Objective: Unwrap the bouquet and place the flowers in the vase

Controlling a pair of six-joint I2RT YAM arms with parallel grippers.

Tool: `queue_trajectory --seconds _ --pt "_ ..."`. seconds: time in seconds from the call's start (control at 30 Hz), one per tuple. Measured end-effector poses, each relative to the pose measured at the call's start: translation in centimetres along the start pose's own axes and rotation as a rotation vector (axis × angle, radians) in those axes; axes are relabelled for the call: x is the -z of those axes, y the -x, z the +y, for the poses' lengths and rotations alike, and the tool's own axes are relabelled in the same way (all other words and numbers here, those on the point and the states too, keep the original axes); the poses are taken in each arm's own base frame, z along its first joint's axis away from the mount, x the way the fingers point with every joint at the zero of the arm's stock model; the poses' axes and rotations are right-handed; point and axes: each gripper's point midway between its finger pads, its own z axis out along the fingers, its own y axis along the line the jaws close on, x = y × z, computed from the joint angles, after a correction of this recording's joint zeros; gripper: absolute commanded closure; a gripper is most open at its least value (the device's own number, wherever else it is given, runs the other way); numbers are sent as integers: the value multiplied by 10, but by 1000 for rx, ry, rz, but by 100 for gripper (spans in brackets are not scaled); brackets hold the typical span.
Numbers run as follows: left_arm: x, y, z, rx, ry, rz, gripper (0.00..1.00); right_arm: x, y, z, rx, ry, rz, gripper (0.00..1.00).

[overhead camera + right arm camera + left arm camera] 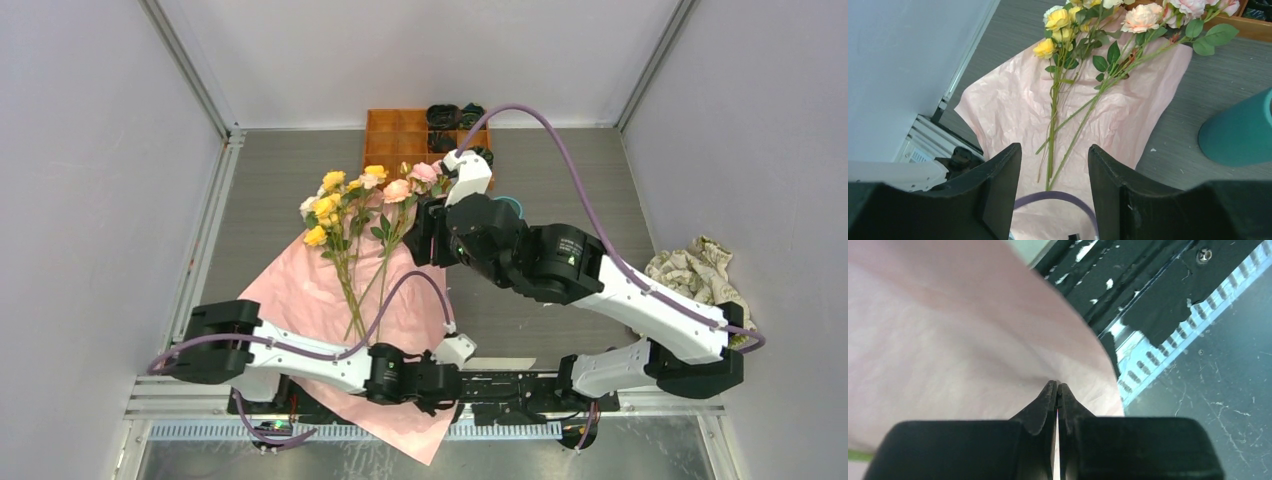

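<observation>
Wrapping: left gripper [1057,388] is clamping paper [948,335] at six o'clock; right gripper [1054,162], gaping empty, is probably needing flowers [1073,95] next.

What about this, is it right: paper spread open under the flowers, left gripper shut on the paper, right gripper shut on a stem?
Wrong on the right gripper: it is open and holds nothing, as the right wrist view shows, jaws apart above the stems. The paper, flowers and left gripper are as stated.
</observation>
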Motion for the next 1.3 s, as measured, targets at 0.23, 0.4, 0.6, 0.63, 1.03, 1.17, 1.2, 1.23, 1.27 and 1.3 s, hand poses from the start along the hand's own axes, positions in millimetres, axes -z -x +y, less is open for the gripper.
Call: queue_trajectory --seconds 0.23,0.4,0.6,0.63,1.03,1.17,1.2,1.23,1.27,1.3 --pt "89 33 3 -27 -5 -202 95 -14 12 -18 -40 -23 8 43" --pt "198 88 -1 35 -133 -481 94 -45 20 -2 -60 17 39 43" --pt "279 115 94 261 -13 -767 92 -103 -3 12 -70 53 160 48" --pt "289 113 115 308 20 -805 92 -112 -9 10 -75 48 182 49" --pt "306 93 202 424 210 -961 90 -251 -108 -83 -201 -144 473 54" --pt "299 90 204 404 258 -945 90 -274 -139 -114 -220 -210 545 55" --pt "298 90 204 405 264 -942 90 -278 -142 -120 -224 -222 555 55" --pt "297 89 205 406 269 -939 90 -282 -145 -123 -225 -230 561 55" --pt "296 88 206 410 272 -939 90 -287 -144 -125 -225 -232 560 55" --pt "296 87 207 412 274 -939 90 -290 -144 -125 -224 -231 558 56"
